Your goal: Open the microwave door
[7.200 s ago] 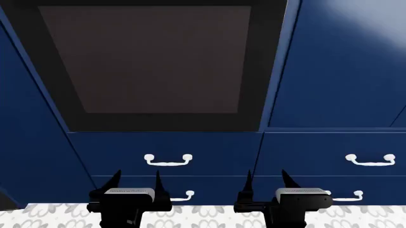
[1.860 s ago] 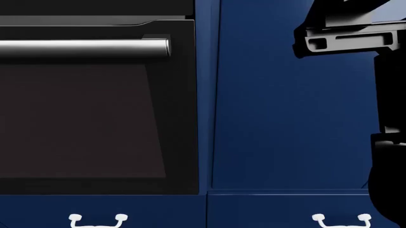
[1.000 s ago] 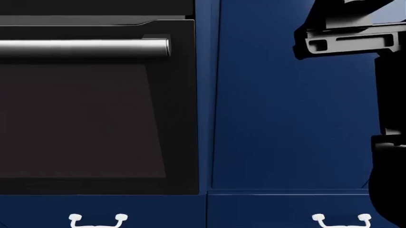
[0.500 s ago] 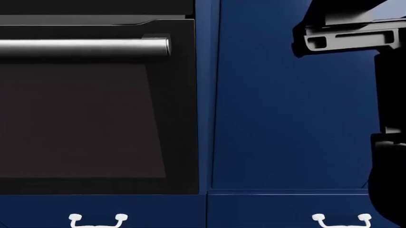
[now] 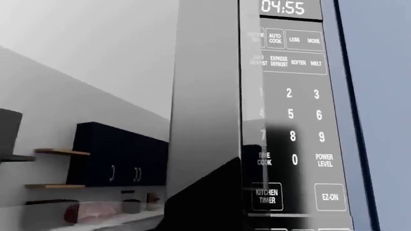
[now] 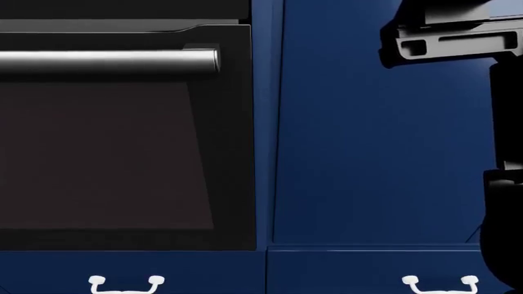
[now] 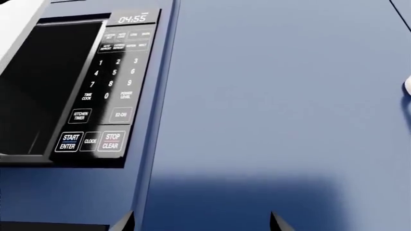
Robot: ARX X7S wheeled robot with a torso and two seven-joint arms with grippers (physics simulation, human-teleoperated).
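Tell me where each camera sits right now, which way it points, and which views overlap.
Head view: on the head, facing the oven door and blue cabinets; the right arm shows at the edge.
Left wrist view: near the left gripper, close to the microwave keypad and looking along the door; a dark finger visible.
Right wrist view: near the right gripper, facing the microwave and cabinet panel; two fingertips show.
Shared: both wrist views show the keypad and the clock reading 04:55.
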